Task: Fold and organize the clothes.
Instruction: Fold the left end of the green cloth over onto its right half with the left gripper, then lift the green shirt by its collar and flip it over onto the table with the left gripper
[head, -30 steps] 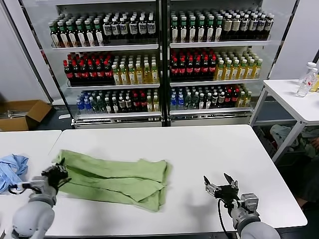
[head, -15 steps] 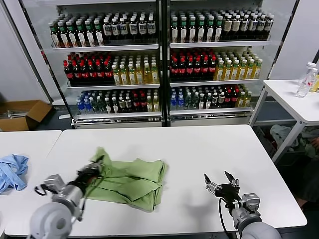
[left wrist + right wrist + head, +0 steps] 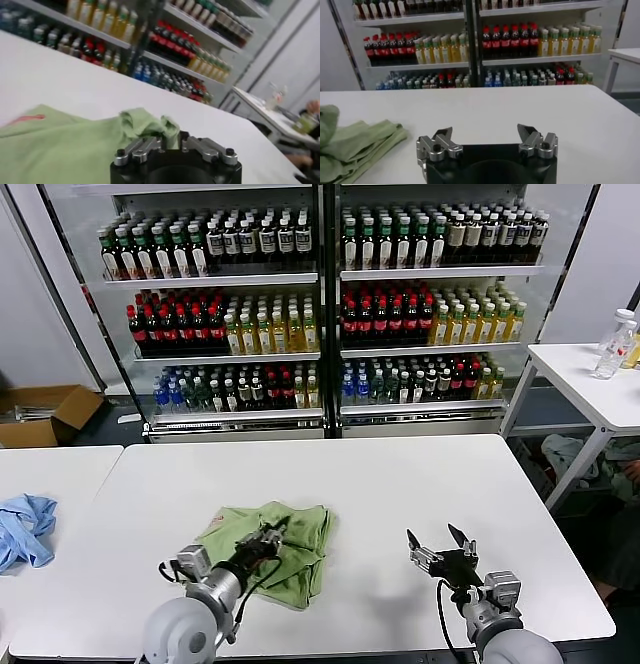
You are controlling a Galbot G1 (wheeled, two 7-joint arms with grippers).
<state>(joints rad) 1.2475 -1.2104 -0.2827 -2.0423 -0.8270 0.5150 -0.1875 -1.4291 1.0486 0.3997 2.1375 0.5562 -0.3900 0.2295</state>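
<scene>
The light green polo shirt (image 3: 290,539) lies folded over itself on the white table (image 3: 400,484), left of the middle. My left gripper (image 3: 272,536) is over the shirt's middle, starting to open at a bunched fold of the green fabric (image 3: 150,127) above the lower layer. A bit of the red print (image 3: 27,119) shows in the left wrist view. My right gripper (image 3: 440,546) is open and empty over bare table to the right of the shirt. The right wrist view shows the shirt's edge (image 3: 355,142) off to one side.
A light blue garment (image 3: 25,529) lies on the separate table at far left. Drink coolers full of bottles (image 3: 320,304) stand behind the table. A small white side table (image 3: 590,384) with bottles stands at right. A cardboard box (image 3: 40,412) sits on the floor at left.
My left gripper has carried the shirt's left end to the right across the shirt, folding it over so the shirt is now much shorter. The right arm has barely moved.
</scene>
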